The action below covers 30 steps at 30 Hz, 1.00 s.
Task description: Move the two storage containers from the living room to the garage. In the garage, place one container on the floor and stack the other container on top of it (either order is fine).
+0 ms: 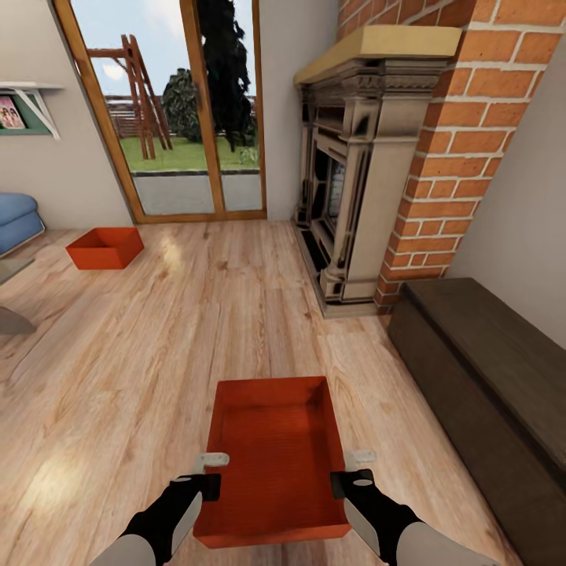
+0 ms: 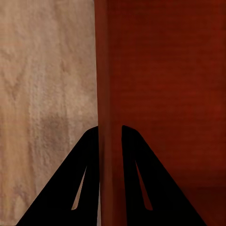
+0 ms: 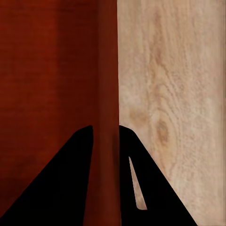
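The near storage container (image 1: pixel 275 464), an open orange-red bin, is held between the two arms over the light wood-plank floor (image 1: pixel 157 354) of the living room, in front of the brick fireplace (image 1: pixel 354 189). The left gripper (image 1: pixel 211 472) is clamped on the bin's left wall, one finger inside and one outside; in the left wrist view its black fingers (image 2: pixel 75 188) straddle the red wall (image 2: pixel 110 117). The right gripper (image 1: pixel 350 470) pinches the right wall in the same way, and in the right wrist view its fingers (image 3: pixel 61 188) close on that wall (image 3: pixel 107 94). The second storage container (image 1: pixel 104 248) sits on the planks well apart, farther along the floor from the fireplace, near the glass patio door (image 1: pixel 181 110) and a blue sofa (image 1: pixel 17 220). A dark wooden bench (image 1: pixel 487 377) stands just beside the fireplace.
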Available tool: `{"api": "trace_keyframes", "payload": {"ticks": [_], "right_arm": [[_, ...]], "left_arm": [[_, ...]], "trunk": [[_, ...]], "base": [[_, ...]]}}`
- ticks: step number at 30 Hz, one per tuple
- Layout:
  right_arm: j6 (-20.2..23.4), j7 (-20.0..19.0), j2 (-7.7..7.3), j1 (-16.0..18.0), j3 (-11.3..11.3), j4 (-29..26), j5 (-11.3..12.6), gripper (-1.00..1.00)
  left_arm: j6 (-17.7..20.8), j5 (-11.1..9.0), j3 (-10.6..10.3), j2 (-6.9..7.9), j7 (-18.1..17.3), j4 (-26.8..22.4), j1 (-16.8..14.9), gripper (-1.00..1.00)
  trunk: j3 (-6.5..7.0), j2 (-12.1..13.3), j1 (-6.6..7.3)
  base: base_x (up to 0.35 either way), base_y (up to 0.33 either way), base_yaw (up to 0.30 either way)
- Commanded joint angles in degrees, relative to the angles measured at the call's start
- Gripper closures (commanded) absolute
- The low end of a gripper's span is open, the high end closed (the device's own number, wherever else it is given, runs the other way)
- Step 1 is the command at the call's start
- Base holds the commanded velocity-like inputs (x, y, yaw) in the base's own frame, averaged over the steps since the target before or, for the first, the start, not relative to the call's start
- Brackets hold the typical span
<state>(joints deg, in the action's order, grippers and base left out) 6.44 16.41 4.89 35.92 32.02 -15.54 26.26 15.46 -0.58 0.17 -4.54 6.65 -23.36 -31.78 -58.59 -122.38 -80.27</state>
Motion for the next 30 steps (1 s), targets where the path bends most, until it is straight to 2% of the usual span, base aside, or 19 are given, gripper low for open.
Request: {"api": "trace_keyframes", "payload": {"ticks": [1, 30], "right_arm": [[0.4, 1.1, -0.41, 0.0, 0.3, 0.0, -0.1, 1.0], [0.4, 1.2, -0.5, 0.0, 0.3, 0.0, -0.1, 1.0]], "left_arm": [[0.5, 1.5, 0.3, 0.05, 0.6, -0.2, 0.0, 1.0], [0.5, 1.4, 0.3, 0.05, 0.6, -0.3, 0.0, 1.0]], "trunk": [[0.14, 0.4, 0.23], [5.35, 12.0, 6.6]], "base": [[0.0, 0.0, 0.0], [0.0, 0.0, 0.0]]}}
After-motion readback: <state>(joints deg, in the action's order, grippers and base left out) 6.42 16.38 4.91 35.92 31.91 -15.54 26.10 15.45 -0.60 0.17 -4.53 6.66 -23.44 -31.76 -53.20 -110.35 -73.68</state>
